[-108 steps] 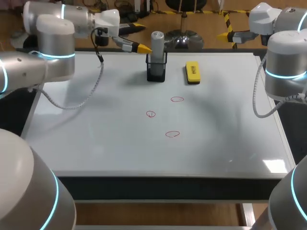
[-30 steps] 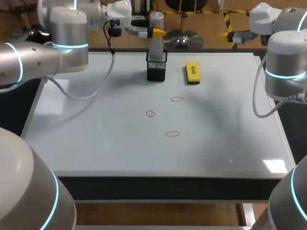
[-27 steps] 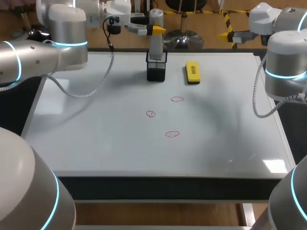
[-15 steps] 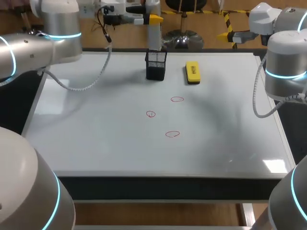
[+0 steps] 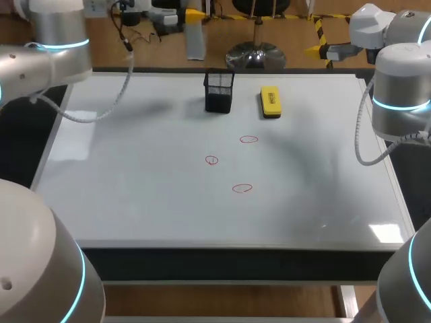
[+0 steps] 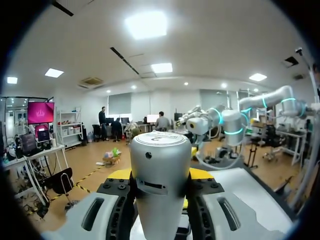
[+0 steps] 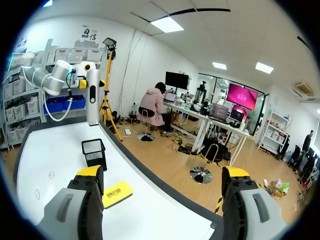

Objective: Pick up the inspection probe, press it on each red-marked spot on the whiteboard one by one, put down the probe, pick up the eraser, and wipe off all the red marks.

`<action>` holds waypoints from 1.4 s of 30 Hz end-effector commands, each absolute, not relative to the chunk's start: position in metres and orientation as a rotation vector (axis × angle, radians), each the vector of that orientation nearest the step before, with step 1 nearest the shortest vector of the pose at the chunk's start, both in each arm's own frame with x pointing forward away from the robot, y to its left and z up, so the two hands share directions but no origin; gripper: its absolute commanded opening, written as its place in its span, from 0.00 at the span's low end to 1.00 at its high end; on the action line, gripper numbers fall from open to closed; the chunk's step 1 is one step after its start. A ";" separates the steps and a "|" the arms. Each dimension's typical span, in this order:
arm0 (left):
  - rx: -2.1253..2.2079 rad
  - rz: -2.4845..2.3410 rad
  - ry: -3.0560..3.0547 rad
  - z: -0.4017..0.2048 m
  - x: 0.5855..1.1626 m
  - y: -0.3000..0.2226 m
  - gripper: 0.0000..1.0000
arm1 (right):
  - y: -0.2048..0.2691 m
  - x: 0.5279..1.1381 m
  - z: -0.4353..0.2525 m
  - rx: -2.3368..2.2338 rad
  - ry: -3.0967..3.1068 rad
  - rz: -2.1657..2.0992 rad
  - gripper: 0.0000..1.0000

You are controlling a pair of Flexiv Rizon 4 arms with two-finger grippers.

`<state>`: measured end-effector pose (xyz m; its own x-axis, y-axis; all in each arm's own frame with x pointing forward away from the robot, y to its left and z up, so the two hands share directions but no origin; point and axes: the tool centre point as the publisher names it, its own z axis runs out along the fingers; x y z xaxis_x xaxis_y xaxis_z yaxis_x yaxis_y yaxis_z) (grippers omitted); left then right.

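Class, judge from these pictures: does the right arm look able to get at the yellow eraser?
Probably yes: the right hand is open and empty, and the eraser lies uncovered on the whiteboard beside the mesh holder, nothing between.

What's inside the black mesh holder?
Nothing sticks out of the mesh holder; the probe hangs clear of it in the left jaws. The holder's bottom is hidden by its walls.

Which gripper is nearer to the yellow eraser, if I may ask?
Right. The right gripper hangs open just beyond the eraser; the left gripper, farther off, holds the probe high beyond the mesh holder.
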<state>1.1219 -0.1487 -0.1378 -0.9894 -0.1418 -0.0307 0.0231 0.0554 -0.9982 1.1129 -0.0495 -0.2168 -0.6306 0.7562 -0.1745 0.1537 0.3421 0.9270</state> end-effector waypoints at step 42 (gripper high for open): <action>-0.419 -1.813 2.110 -0.187 1.063 0.028 0.00 | -0.050 1.113 -0.217 0.792 2.008 1.293 1.00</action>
